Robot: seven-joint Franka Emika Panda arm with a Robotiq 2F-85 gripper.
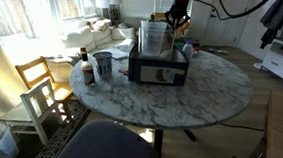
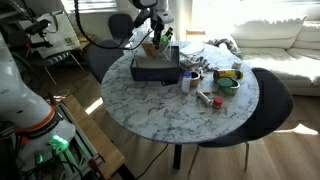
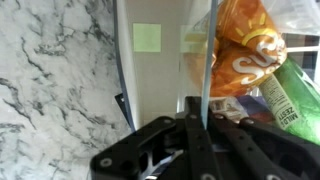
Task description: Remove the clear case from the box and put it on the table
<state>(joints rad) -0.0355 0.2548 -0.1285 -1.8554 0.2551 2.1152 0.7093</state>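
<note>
The dark box [image 1: 159,69] [image 2: 154,69] stands at the far side of the round marble table [image 1: 200,98] [image 2: 170,110]. The clear case [image 1: 152,37] [image 2: 161,46] stands upright in it and rises well above its top. My gripper [image 1: 178,18] [image 2: 153,30] is at the case's upper rim. In the wrist view the gripper [image 3: 190,125] is shut on the thin wall of the clear case [image 3: 160,70], which has a pale yellow label. The marble table [image 3: 50,80] shows beside it.
An orange snack bag and a green bottle lie right beside the case. A round grey cup [image 1: 103,64] and a small bottle [image 1: 87,71] stand near the box. A green bowl [image 2: 228,82] and small items sit on the table. Chairs [image 1: 41,87] [image 2: 272,100] surround it.
</note>
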